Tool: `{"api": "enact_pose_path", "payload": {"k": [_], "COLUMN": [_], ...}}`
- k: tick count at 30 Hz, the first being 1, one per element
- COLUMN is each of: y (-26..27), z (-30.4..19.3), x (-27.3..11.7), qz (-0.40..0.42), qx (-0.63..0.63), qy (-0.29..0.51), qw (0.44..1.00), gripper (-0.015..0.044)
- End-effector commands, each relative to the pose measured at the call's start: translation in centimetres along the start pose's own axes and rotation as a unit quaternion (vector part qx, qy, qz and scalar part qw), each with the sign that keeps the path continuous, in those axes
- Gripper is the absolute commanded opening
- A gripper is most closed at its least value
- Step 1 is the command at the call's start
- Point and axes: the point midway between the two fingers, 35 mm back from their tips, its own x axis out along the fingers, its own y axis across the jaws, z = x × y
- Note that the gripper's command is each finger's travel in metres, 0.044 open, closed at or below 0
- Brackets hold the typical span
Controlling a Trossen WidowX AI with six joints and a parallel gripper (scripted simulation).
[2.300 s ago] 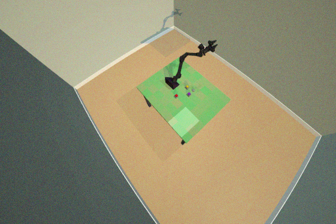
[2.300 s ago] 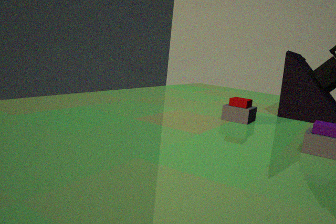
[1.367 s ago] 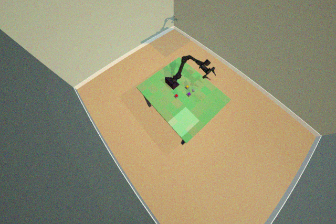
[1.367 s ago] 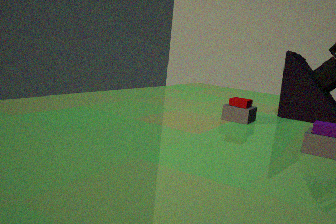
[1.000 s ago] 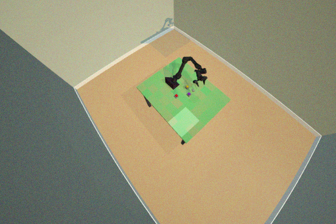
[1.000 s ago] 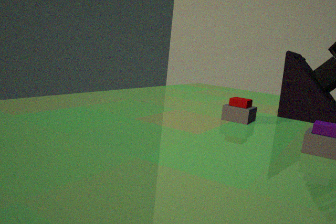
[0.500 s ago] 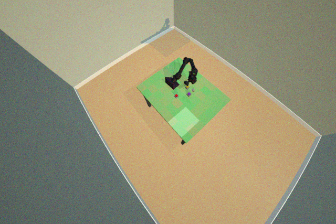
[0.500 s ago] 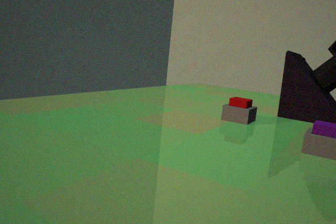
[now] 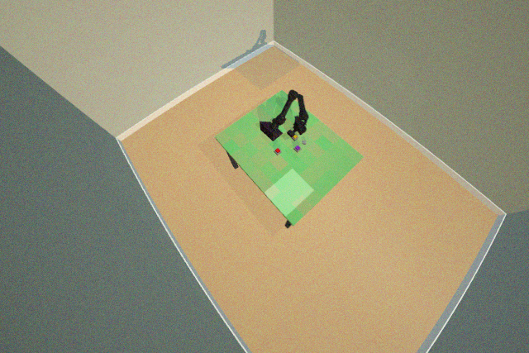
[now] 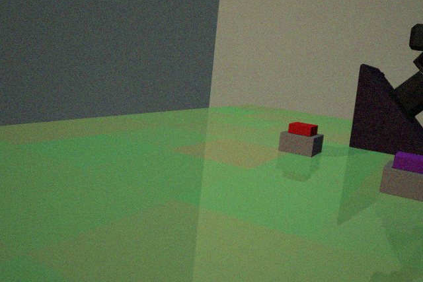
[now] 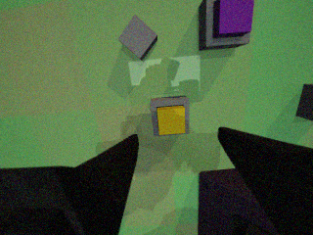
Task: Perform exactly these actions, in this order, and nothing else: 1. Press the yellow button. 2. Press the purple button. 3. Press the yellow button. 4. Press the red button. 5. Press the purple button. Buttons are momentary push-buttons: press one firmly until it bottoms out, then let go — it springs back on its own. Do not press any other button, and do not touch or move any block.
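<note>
Yellow button [image 9: 294, 137] [image 11: 171, 120] is what your gripper [image 9: 294, 131] [image 11: 177, 135] needs 1st, I'd judge: on the green table [image 9: 337, 152] [image 10: 136, 176] [image 11: 34, 142], just ahead of the fingertips, btwn their lines. Fingers apart, nothing held; prob. shut them b4 pressing. Purple button [image 9: 297, 148] [image 10: 408, 162] [image 11: 236, 17] lies beyond, w/ grey block [image 9: 304, 142] [image 11: 138, 37] beside.

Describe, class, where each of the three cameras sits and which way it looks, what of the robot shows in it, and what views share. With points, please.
Top: high above, looking steeply down on the table [image 9: 333, 150]; the whole arm [image 9: 286, 112] shows.
Exterior: low beside the table, looking across it at the red button [image 9: 278, 150] [image 10: 300, 139] and walls; only the arm's base [image 9: 269, 130] [image 10: 375, 115] and part of its links show.
Wrist: on the arm near the gripper [image 11: 178, 133], looking down at the yellow button [image 9: 294, 137] [image 11: 171, 119]; both fingers show.
Shared: the purple button [image 9: 297, 148] [image 10: 406, 176] [image 11: 235, 17] appears in all three.
</note>
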Motion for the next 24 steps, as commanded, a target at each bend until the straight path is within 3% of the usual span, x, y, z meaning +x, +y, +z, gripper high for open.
{"api": "enact_pose_path", "payload": {"k": [1,7,24], "y": [0.1,0.1,0.1], "z": [-0.4,-0.4,-0.4], "x": [1.8,1.8,3.1], "qz": [0.005,0.005,0.005], "qx": [0.004,0.004,0.004], "qy": [0.002,0.002,0.002], "qw": [1.0,1.0,1.0], "gripper": [0.0164,0.002,0.002]}}
